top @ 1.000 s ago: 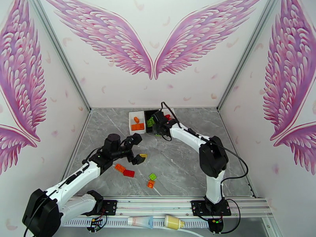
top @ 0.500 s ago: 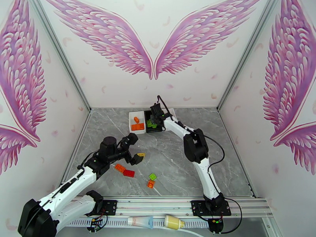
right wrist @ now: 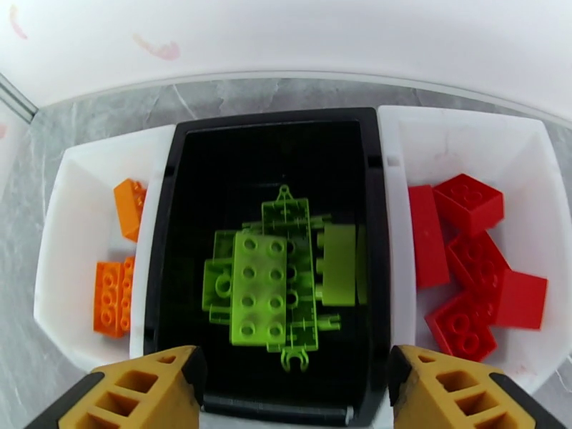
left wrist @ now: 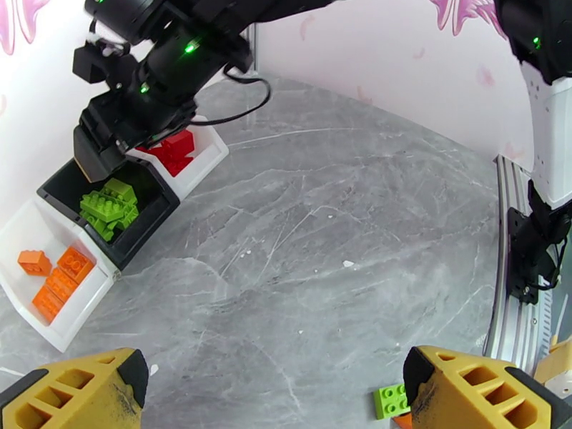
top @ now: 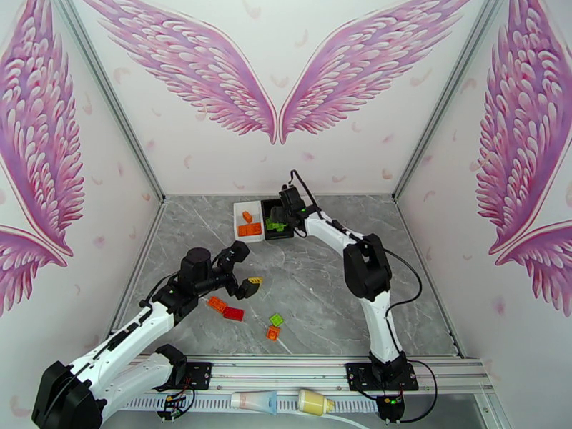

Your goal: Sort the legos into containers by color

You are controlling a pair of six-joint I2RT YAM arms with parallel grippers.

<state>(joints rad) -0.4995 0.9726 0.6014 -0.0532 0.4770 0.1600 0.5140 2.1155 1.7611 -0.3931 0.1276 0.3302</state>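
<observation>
Three joined containers [right wrist: 264, 119] lie below my right gripper [right wrist: 297, 395], which is open and holds nothing. The black middle box holds a pile of green legos [right wrist: 275, 287]. Orange legos [right wrist: 114, 294] lie in the left white box and red legos [right wrist: 472, 280] in the right one. In the top view the right gripper [top: 286, 210] hovers over the containers [top: 238, 209] at the back of the table. My left gripper [top: 247, 269] is open above the table's middle, with loose orange [top: 217, 304], red [top: 233, 314] and green [top: 276, 320] legos just in front of it.
Another orange brick [top: 272, 332] lies beside the green one. The left wrist view has a green brick [left wrist: 391, 400] by the right finger [left wrist: 479, 387] and the right arm's base rail [left wrist: 511, 280] at the right. Bare marble spreads right of the loose bricks.
The right arm has shifted its elbow while its gripper stayed over the black box and opened. The left arm drew back slightly toward its base, then held still, open.
</observation>
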